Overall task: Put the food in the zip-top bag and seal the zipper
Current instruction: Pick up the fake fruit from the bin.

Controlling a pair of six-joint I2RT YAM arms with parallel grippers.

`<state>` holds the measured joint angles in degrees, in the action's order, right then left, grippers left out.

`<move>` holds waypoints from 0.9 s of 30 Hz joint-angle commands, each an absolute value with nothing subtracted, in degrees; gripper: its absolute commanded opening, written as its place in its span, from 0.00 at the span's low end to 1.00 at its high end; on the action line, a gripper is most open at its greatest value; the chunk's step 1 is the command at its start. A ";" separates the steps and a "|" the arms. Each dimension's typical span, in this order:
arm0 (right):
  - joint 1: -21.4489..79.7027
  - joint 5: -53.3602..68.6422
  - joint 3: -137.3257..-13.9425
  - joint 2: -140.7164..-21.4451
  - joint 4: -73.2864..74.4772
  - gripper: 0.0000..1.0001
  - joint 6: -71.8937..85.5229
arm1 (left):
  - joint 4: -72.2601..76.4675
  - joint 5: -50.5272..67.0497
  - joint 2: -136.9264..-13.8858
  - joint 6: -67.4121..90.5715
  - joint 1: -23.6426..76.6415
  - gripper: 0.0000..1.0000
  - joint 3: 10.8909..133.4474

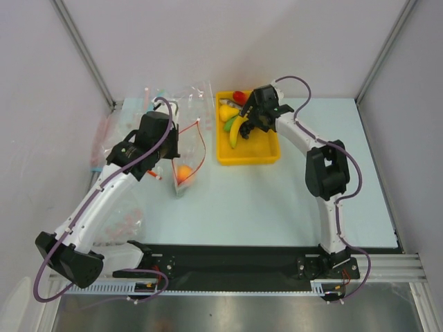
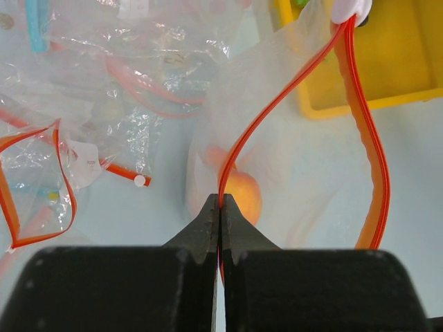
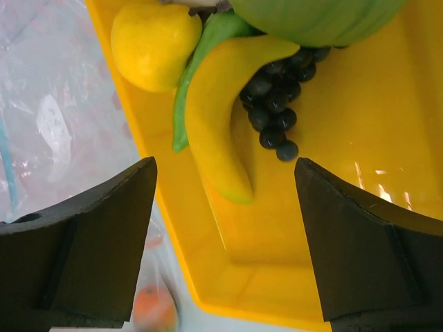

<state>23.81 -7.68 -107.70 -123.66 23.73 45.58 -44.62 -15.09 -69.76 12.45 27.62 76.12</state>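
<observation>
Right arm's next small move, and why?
Probably lower the right gripper onto the banana and close: its jaws stand open above it in the yellow tray, while the left gripper pinches the zipper of the open bag.

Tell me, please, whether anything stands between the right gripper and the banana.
Nothing visible does. The right gripper hangs open over the yellow tray, the banana showing uncovered between its fingers; the grape bunch only rests against the banana's side.

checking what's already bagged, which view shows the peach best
Left wrist: the peach sits large inside the zip-top bag, just beyond the left claw. Top external shows it small; right wrist catches only an orange sliver.
</observation>
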 commanded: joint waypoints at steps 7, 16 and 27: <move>25.05 -10.81 -119.43 -134.64 20.30 0.85 51.94 | -41.93 -13.27 -68.82 13.97 27.77 0.00 75.77; 25.40 -9.40 -126.21 -141.06 19.25 0.51 52.38 | -41.93 -11.25 -69.78 16.79 27.77 0.00 75.06; 26.37 -8.36 -112.09 -124.91 11.18 0.37 40.87 | -41.84 -8.89 -71.19 16.87 27.77 0.00 78.12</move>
